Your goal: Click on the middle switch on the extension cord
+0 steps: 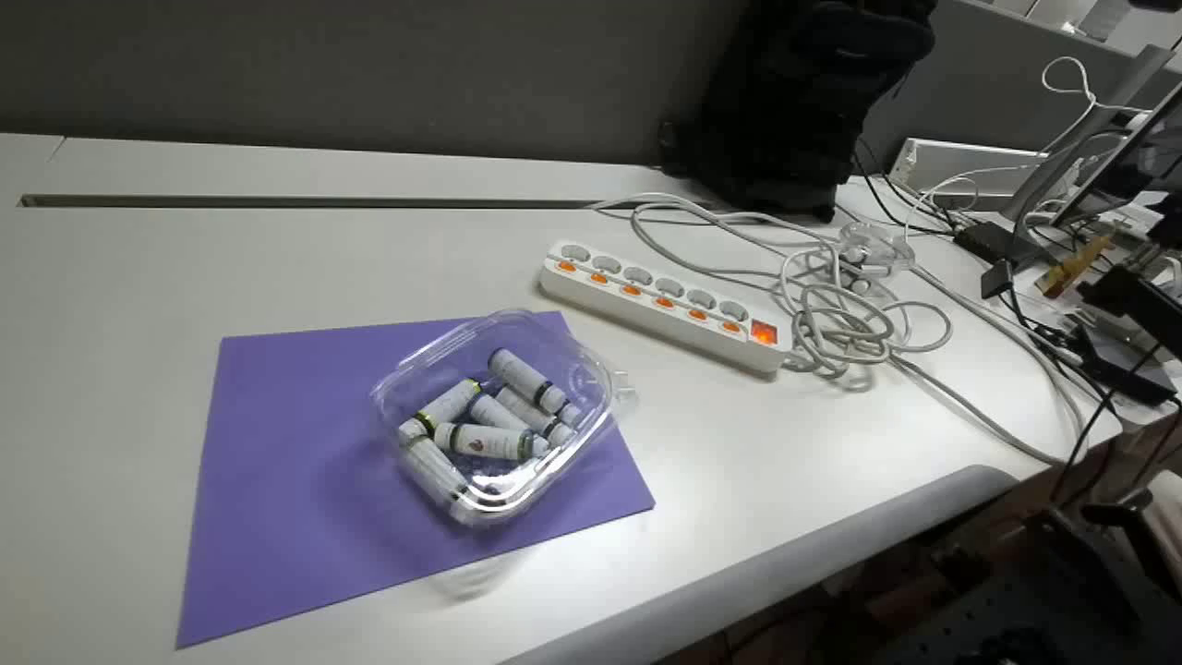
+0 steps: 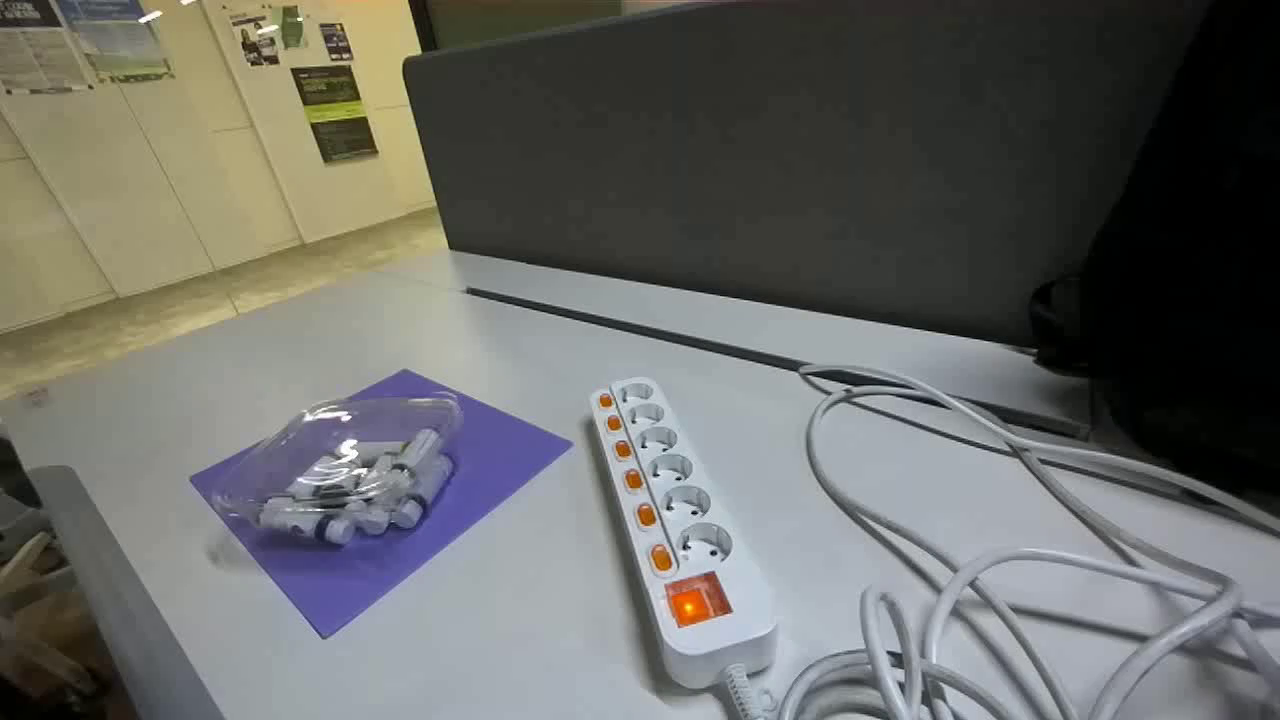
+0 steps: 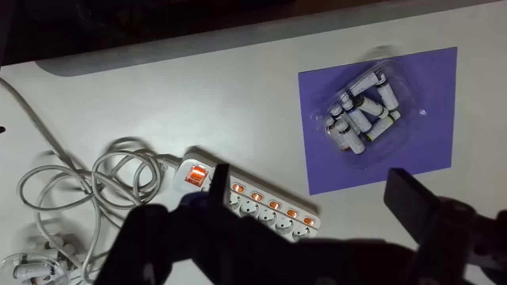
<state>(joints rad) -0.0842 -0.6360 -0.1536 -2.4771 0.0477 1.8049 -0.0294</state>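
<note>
The extension cord is a white power strip with a row of sockets and small orange switches; it lies on the desk in both exterior views [image 1: 646, 316] [image 2: 652, 470] and the wrist view [image 3: 260, 204]. A larger red-orange switch [image 1: 764, 332] glows at its cable end. Six orange switches run the length of the row; five show in the wrist view [image 3: 257, 196] [image 3: 275, 205]. My gripper [image 3: 309, 180] is open and empty, above the desk. Its left finger overlaps the cable-end part of the strip and hides one small switch. The gripper is out of both exterior views.
A clear container [image 1: 462, 369] of white bottles stands on a purple sheet [image 1: 277, 462] beside the strip. Looped grey cable [image 3: 38, 122] lies by the strip's lit end, near another clear container [image 3: 33, 269]. A black backpack [image 1: 785, 102] leans on the grey divider [image 2: 750, 170].
</note>
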